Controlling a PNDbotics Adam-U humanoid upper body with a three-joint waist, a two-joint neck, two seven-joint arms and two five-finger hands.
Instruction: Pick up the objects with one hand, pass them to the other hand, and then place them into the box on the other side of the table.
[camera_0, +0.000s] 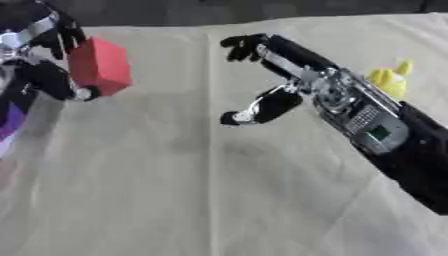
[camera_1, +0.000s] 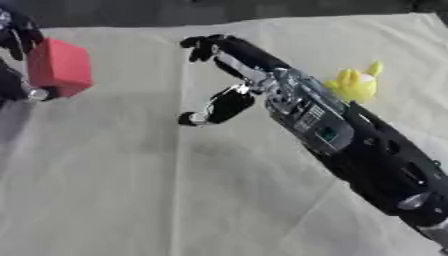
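Note:
A red block (camera_0: 99, 66) is held up at the far left, with my left hand (camera_0: 51, 55) shut on it, fingers above and thumb below. My right hand (camera_0: 273, 75) reaches in from the right over the middle of the table. It is open, fingers stretched toward the left and thumb (camera_0: 262, 110) hanging down, a gap away from the block. A yellow toy (camera_1: 354, 84) lies on the cloth behind the right forearm, partly hidden by it. No box shows in either view.
A beige cloth (camera_0: 175, 190) with creases covers the table. Its dark far edge (camera_0: 262, 10) runs along the top. A purple patch (camera_0: 9, 125) shows at the left border.

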